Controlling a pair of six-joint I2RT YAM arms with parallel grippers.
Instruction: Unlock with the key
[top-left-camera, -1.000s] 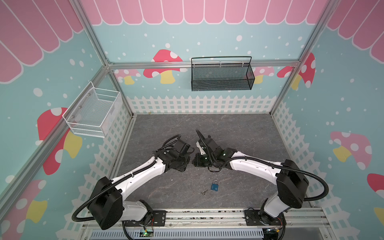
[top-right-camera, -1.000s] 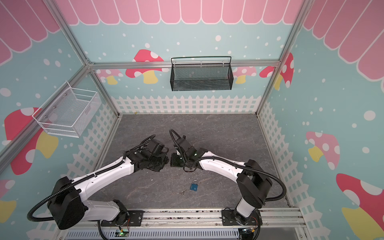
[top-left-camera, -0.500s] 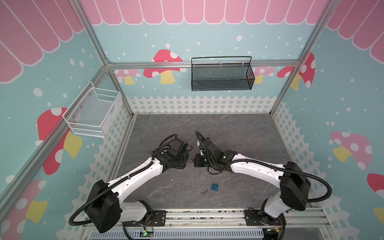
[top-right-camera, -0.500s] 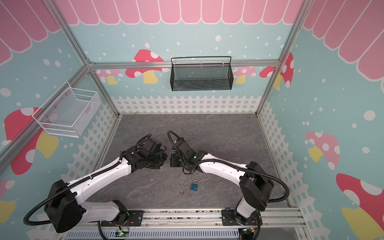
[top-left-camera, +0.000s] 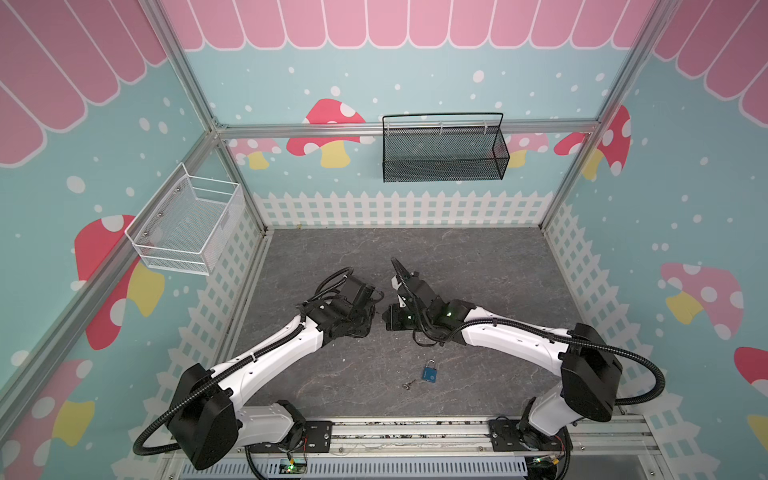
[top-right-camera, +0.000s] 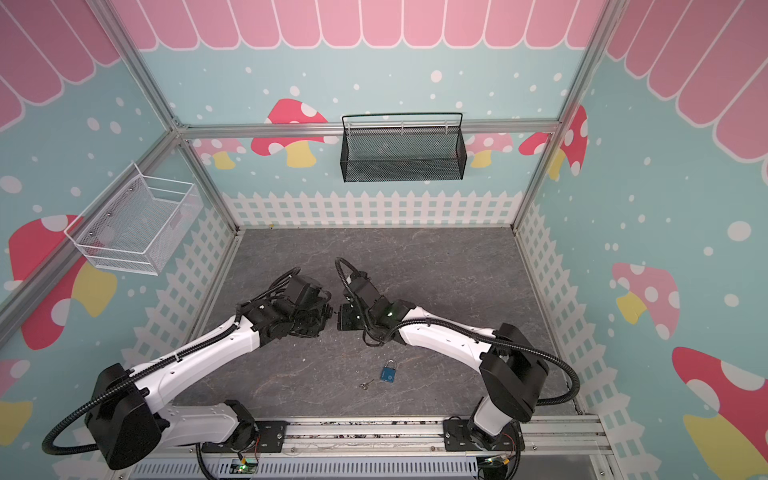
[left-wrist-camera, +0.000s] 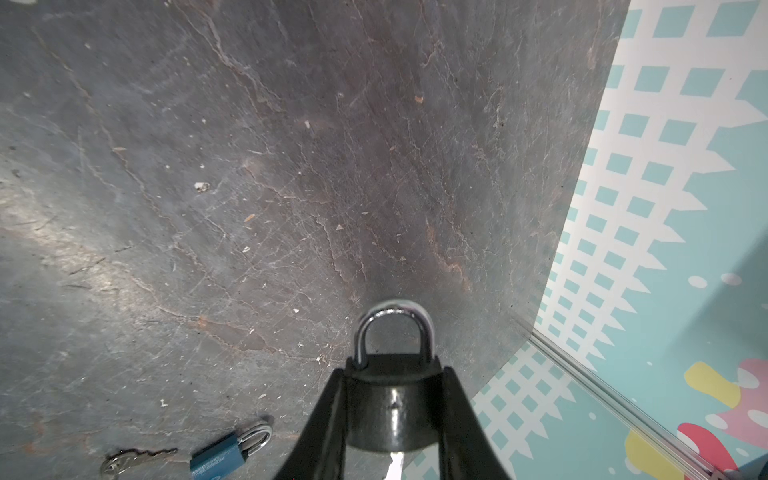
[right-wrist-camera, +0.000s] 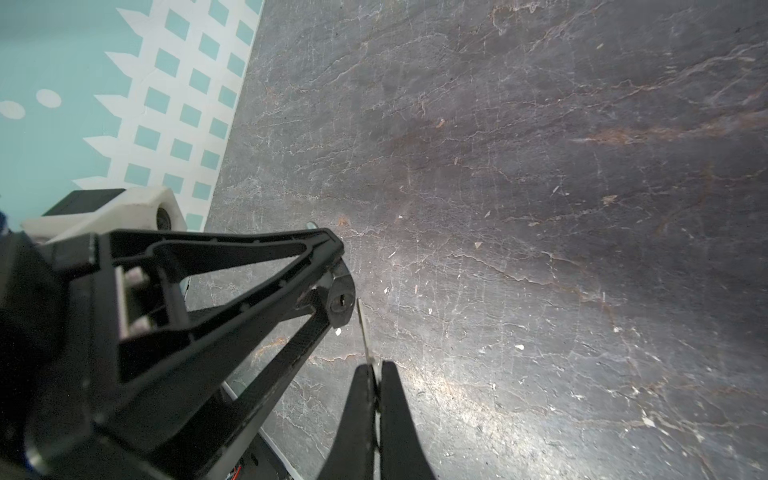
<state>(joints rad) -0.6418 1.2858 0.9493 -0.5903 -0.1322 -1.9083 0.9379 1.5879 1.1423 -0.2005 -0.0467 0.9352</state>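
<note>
Left arm (top-left-camera: 274, 353) and right arm (top-left-camera: 519, 336) have both let their elbows sink a little toward the front rail (top-left-camera: 395, 434) since a second ago, while the spot where their tips meet has hardly shifted. Beneath them lies the grey stone-patterned floor (top-left-camera: 478, 270), with a black mesh basket (top-left-camera: 442, 153) hung on the back wall and a white wire basket (top-left-camera: 187, 228) on the left wall. The arms reach inward and face each other near mid-floor, tips just apart in both top views. The left gripper (left-wrist-camera: 395, 374) is clamped at a narrow spread on the body of a black padlock (left-wrist-camera: 390, 399), whose silver shackle sticks out past the fingertips with both legs seated in the body. The right gripper (right-wrist-camera: 376, 374) is pinched fully together on a key (right-wrist-camera: 362, 328), seen edge-on as a thin blade rising from between the fingers. The blade's tip stands just beside the padlock's keyhole face (right-wrist-camera: 340, 299) and is not in the slot; whether it touches the body cannot be told. Well apart from both, nearer the front rail, a blue padlock (top-left-camera: 430, 374) lies flat on the floor. A spare key (top-left-camera: 409, 385) on a ring lies at its base end; whether it is inserted cannot be told.
</note>
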